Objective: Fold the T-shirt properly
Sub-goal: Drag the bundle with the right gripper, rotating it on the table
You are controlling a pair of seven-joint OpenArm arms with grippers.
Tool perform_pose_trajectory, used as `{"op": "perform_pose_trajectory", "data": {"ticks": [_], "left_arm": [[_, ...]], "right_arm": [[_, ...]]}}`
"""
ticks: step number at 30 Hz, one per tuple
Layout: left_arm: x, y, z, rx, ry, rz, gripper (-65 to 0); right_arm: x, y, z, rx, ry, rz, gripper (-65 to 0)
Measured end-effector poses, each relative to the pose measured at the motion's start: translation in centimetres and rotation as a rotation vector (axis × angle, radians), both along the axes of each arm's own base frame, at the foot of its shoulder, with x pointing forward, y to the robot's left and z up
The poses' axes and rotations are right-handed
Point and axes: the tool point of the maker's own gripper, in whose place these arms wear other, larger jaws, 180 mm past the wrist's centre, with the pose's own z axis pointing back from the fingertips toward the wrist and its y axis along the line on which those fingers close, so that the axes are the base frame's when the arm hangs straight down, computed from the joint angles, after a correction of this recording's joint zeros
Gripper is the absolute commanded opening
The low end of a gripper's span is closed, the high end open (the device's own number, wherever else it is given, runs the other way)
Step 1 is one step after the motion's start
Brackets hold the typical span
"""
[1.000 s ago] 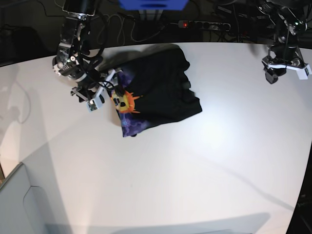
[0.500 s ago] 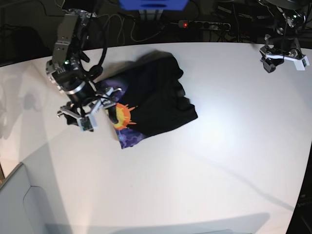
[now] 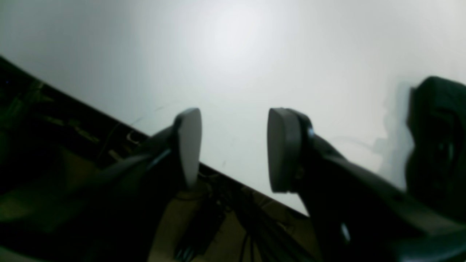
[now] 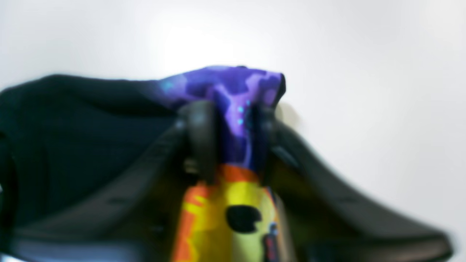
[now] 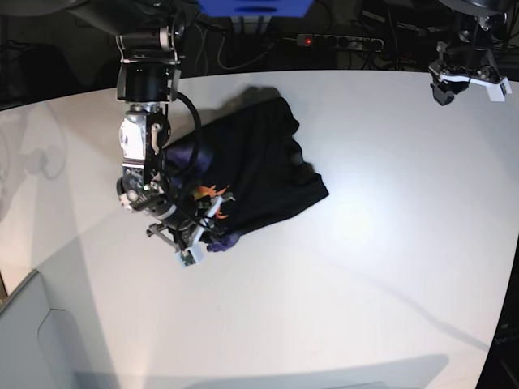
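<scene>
Nearest you in the base view, a pale grey, straight-edged panel (image 5: 28,340) fills the lower left corner, beside the smooth white table (image 5: 365,300). Farther in, your right gripper (image 4: 235,142) has its dark fingers close together, with a ridge of the large black cloth T-shirt (image 5: 263,162) pinched between them. You see the shirt's purple patch running through the grip and its orange-yellow sun print just below, in the right wrist view. The shirt lies bunched on the table, left of centre in the base view, its plain black part reaching away to the right. Your black and silver right arm (image 5: 150,138) stands in front of its left side and hides part of the print from you.

Well apart from the shirt, your left gripper (image 3: 235,149) hangs near the table's far edge with its fingers partly open and nothing between them. Beyond that edge you have thin dark cables (image 5: 223,57), a small red light (image 5: 307,40) and, at the top, a bright blue object (image 5: 255,7), cut off by the frame.
</scene>
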Motion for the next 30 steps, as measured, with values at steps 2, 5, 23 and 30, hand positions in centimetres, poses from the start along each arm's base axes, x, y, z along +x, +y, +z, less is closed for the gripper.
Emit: {"op": "perform_pose_trajectory", "data": {"ticks": [2, 5, 23, 30], "left_arm": [[-0.4, 0.0, -0.1, 0.003, 0.011, 0.001, -36.5], [-0.5, 0.0, -0.2, 0.001, 0.018, 0.001, -36.5], [1.5, -0.8, 0.1, -0.023, -0.041, 0.002, -36.5], [2.7, -2.9, -0.5, -0.073, -0.058, -0.034, -36.5]], "right_arm": [[0.5, -1.6, -1.0, -0.006, 0.016, -0.043, -64.9], [1.0, -4.1, -1.3, -0.036, 0.005, -0.102, -64.2], [-6.9, -16.0, -0.4, -0.225, 0.066, -0.335, -38.9], [-5.7, -18.0, 6.0, -0.280, -0.125, -0.373, -28.9]]}}
